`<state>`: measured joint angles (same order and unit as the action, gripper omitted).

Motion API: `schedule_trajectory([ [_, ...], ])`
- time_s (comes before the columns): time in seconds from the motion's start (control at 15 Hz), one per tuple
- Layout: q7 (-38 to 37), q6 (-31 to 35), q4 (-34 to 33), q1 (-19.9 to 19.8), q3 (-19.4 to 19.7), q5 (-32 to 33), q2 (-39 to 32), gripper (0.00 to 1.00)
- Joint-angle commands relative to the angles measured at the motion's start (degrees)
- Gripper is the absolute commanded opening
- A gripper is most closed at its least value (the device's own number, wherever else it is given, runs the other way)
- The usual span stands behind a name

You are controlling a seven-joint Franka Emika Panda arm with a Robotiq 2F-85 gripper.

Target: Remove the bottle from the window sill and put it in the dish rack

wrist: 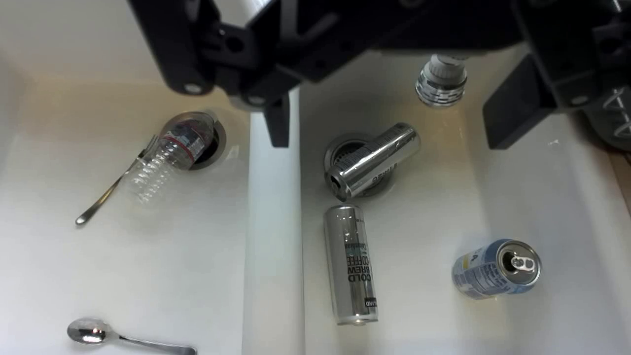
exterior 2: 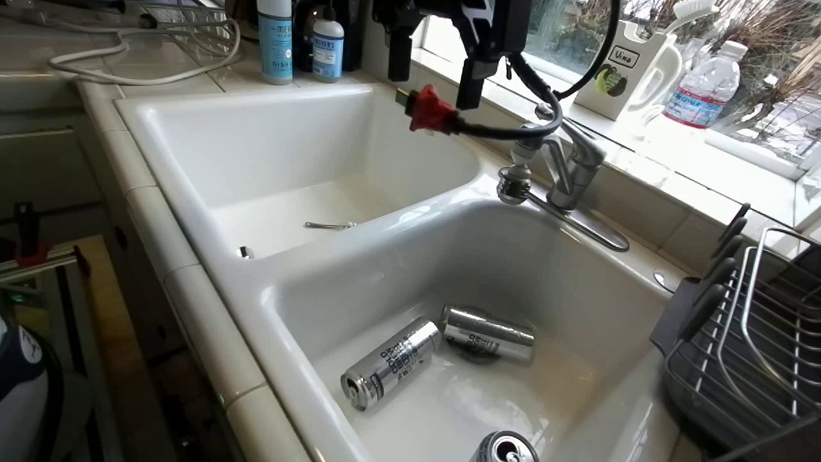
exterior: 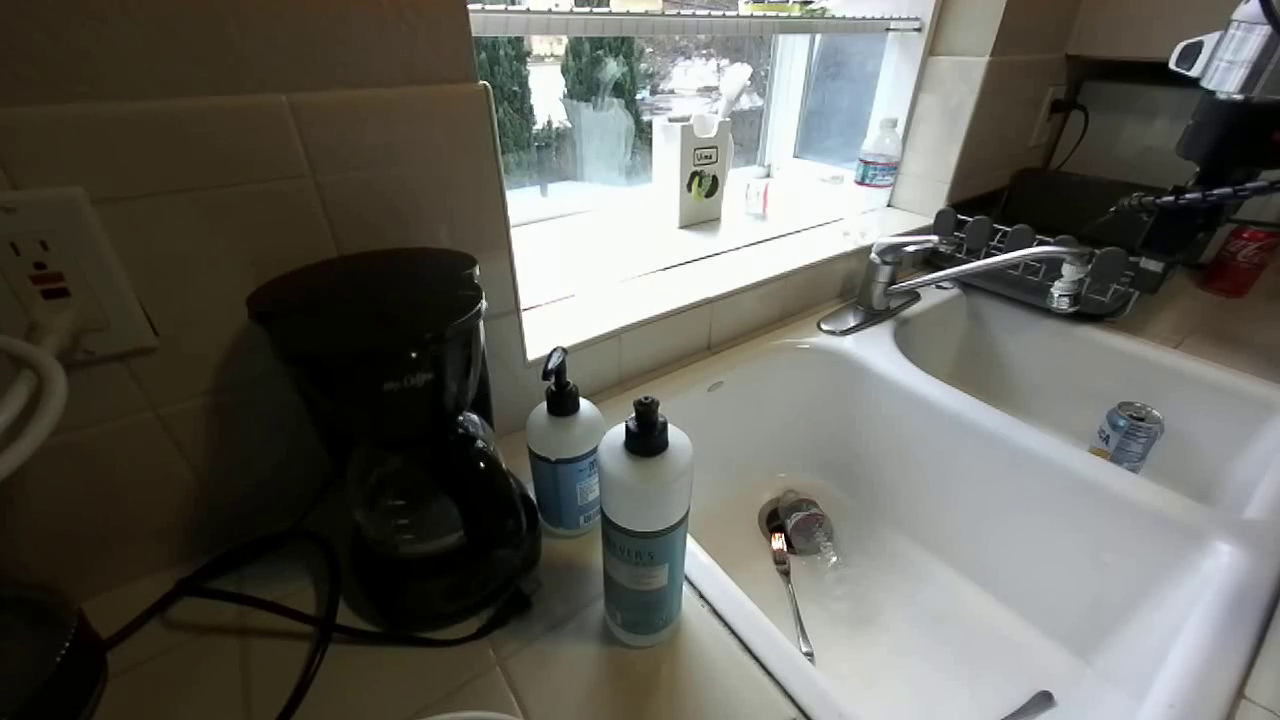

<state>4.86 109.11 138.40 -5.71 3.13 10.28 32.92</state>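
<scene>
The clear plastic bottle (exterior: pixel 880 150) with a white cap and a red-and-blue label stands upright on the white window sill (exterior: pixel 640 305), at its far corner. It also shows in an exterior view (exterior 2: pixel 705 83) beside a white jug, on the brightly lit sill (exterior 2: pixel 731 179). The dark dish rack (exterior 2: pixel 770 333) with wire bars sits beside the sink and shows behind the faucet too (exterior: pixel 1040 265). My gripper (exterior 2: pixel 436 76) is open and empty above the sink, apart from the bottle. In the wrist view my gripper (wrist: pixel 389 135) has widely spread fingers with nothing between them.
The faucet (exterior 2: pixel 574 170) rises between sill and sink. A white jug (exterior 2: pixel 625 77) stands near the bottle. Cans (wrist: pixel 350 264), a fork (wrist: pixel 116 182), a spoon (wrist: pixel 88 330) and another clear bottle (wrist: pixel 185 143) lie in the white sink. A black cable with a red plug (exterior 2: pixel 433 109) hangs below the gripper.
</scene>
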Motion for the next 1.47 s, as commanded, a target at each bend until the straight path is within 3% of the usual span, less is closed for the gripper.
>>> schedule_trajectory([
  [0.0,-0.2,-0.2,-0.2,0.5,0.4,0.2,0.0,1.00],
  [1.0,-0.2,-0.2,-0.2,0.5,0.4,0.2,0.0,1.00],
  [1.4,2.7,5.8,-5.0,1.2,3.5,-3.1,-1.6,1.00],
])
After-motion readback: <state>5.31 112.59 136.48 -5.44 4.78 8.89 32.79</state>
